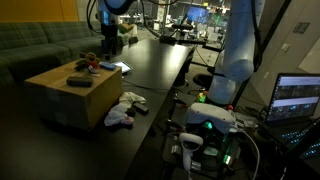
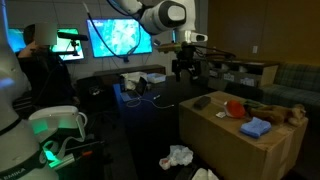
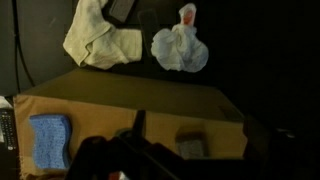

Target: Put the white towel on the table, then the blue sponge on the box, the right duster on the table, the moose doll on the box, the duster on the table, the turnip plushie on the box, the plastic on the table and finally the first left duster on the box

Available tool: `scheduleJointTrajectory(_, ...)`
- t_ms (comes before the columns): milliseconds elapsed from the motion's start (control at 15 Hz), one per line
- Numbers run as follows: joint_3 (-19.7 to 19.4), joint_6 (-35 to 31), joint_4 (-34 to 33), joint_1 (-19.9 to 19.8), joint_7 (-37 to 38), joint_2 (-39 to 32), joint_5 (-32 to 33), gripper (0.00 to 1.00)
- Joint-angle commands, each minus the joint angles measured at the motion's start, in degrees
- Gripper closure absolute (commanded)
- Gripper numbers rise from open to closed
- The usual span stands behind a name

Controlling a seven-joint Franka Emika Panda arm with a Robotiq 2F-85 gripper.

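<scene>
The tan box [image 1: 60, 100] [image 2: 235, 150] [image 3: 120, 105] stands on the long black table [image 1: 160, 60] [image 2: 150, 130]. A blue sponge [image 2: 256, 127] [image 3: 48, 140] lies on its top, near a red thing [image 2: 235, 107] and a brownish soft toy [image 2: 277, 113], perhaps the moose doll. A dark block [image 1: 78, 82] [image 3: 190, 146] also rests there. The white towel [image 3: 100, 42] [image 1: 120, 110] [image 2: 178, 155] lies on the table beside the box. My gripper [image 1: 109, 45] [image 2: 185, 68] [image 3: 194, 132] hangs open and empty above the box's far side.
A bluish-white bundle with a pink tip [image 3: 180, 48] lies next to the towel, and a dark flat thing [image 3: 120, 10] rests on the towel's edge. My own white arm [image 1: 235, 55] and a laptop [image 1: 298, 98] stand at the table's long side. A couch [image 1: 35, 45] runs along one side.
</scene>
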State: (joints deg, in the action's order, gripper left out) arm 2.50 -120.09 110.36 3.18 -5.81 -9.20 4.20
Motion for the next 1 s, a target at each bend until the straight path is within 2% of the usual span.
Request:
scheduleJointTrajectory(0,1.37,7.36,8.14,0.53,1.91,12.98,-4.24,0.00)
scheduleJointTrajectory(333,1.85,14.14,16.84,1.52,4.94,29.34,-11.13,0.00)
scheduleJointTrajectory(600,2.99,16.79,25.37,2.75,9.24,42.51,-13.82,0.00)
scheduleJointTrajectory(800,4.59,16.34,30.21,2.76,12.53,49.59,-12.75,0.00)
scheduleJointTrajectory(933,6.57,12.54,33.97,2.39,15.32,53.17,-11.93,0.00)
